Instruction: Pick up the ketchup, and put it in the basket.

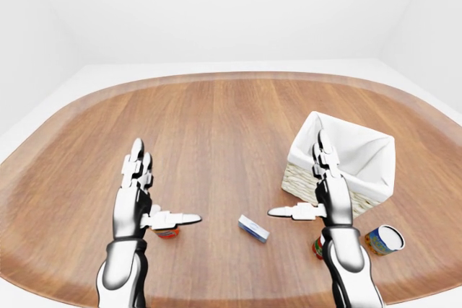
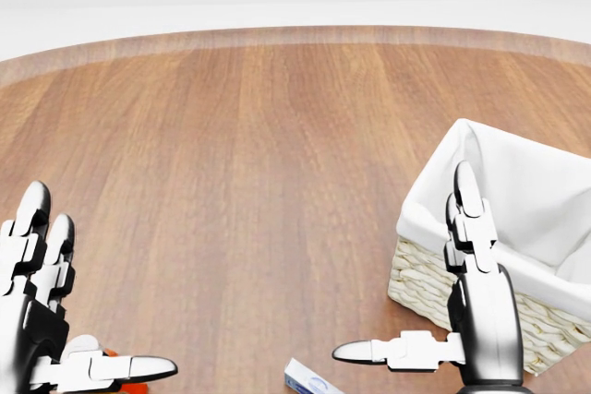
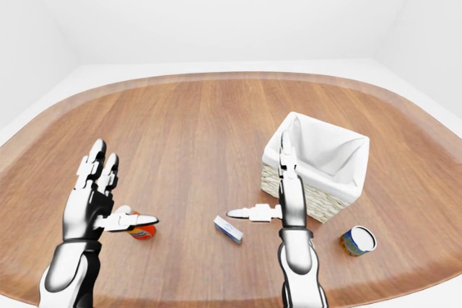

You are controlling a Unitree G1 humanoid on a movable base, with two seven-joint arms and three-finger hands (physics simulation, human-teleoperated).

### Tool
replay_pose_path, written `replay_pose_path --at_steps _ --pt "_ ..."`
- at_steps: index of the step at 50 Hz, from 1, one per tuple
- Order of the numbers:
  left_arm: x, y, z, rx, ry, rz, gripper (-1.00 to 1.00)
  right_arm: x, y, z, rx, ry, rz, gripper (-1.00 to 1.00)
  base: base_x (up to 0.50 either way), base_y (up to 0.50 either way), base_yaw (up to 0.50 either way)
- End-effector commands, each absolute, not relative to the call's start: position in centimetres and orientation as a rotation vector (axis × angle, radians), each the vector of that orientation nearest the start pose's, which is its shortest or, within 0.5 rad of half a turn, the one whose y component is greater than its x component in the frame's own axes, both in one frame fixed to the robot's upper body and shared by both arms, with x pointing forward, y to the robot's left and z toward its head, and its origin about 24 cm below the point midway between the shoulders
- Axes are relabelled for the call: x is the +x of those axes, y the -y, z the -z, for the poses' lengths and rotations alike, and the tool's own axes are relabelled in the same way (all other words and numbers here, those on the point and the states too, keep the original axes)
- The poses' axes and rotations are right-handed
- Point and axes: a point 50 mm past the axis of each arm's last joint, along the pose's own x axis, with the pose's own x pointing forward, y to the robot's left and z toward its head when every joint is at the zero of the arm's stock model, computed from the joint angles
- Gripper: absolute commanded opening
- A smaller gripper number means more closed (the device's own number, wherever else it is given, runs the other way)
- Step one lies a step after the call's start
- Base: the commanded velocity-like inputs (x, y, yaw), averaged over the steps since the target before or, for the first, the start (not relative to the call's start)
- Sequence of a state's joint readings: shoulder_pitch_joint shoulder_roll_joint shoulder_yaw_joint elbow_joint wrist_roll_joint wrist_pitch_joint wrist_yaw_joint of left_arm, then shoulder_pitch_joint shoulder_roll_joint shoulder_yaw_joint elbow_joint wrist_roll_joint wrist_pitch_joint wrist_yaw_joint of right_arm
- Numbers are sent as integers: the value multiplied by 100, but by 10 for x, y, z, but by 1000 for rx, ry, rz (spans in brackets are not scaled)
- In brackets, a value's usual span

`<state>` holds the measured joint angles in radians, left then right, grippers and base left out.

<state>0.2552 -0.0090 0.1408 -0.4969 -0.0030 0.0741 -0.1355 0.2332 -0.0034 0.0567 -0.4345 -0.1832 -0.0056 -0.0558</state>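
Ketchup (image 1: 318, 246) lies on the table (image 1: 216, 128) at lower left of the left-eye view, partly hidden behind left hand. Basket (image 1: 346, 164) sits across the table at right. Both hands raised, fingers spread open, holding nothing. Left hand (image 1: 137, 192) hovers over the orange-red bottle (image 3: 141, 232).

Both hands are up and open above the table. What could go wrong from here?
1. The red item, likely the ketchup, sits low, half hidden under the left hand. The open fingers could nudge it away instead of closing round it.
2. The basket stands across the table beside the right hand, so a carry might clip that arm.
3. The small box lies between them and may get knocked.
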Motion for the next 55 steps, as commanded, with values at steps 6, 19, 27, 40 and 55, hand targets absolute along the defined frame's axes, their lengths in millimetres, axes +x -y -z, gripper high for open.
replay_pose_path --at_steps 6,19,27,40,55 --pt "182 -222 -78 190 133 -193 100 205 152 -93 -179 224 81 100 0 0 0" --pt "175 -300 15 347 -313 -488 100 204 147 -90 -198 232 58 100 0 0 0" --pt "177 -305 17 360 -327 -507 100 204 146 -90 -201 232 55 100 0 0 0" --pt "179 -305 26 376 -365 -516 100 204 145 -91 -202 234 52 100 0 0 0" --pt "185 -306 32 371 -390 -515 100 204 145 -91 -202 235 53 100 0 0 0"
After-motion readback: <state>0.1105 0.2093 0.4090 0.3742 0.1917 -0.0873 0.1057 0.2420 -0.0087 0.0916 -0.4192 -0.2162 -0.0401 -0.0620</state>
